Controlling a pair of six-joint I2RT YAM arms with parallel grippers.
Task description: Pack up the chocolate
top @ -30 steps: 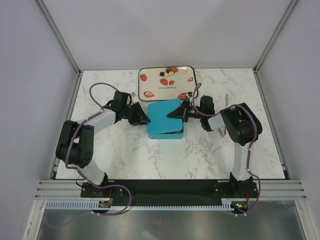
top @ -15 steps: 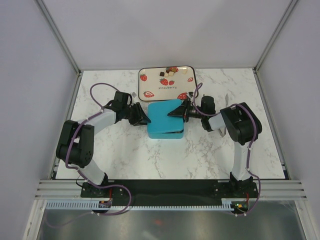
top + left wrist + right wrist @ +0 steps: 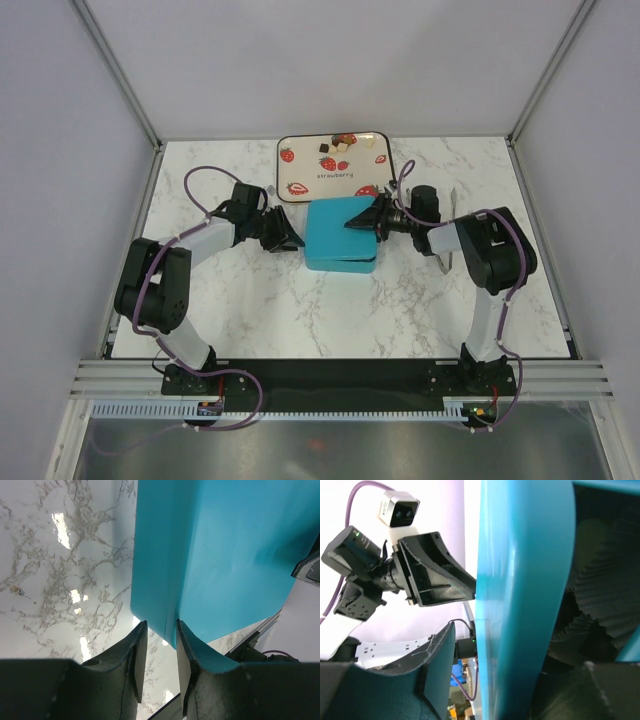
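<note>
The chocolate (image 3: 341, 145), a few dark, brown and white pieces, lies at the back of the strawberry tray (image 3: 300, 170). In front of the tray stands the teal box (image 3: 338, 242) with its lid slightly raised. My left gripper (image 3: 295, 240) is at the box's left edge; in the left wrist view its fingertips (image 3: 141, 630) are parted at a corner of the teal box (image 3: 225, 555). My right gripper (image 3: 362, 222) is at the right side of the box. In the right wrist view the teal lid (image 3: 520, 555) stands between its open jaws, with a gap to the left finger (image 3: 440, 655).
Dark pleated liner cups (image 3: 605, 595) show inside the box under the lid. The left gripper (image 3: 435, 575) faces me from the far side of the box. Bare marble table (image 3: 250, 310) lies in front of the box, and frame posts stand at the corners.
My right gripper has opened and let go of the lid. The lid has dropped lower, and the box and the right arm have shifted a little to the right.
</note>
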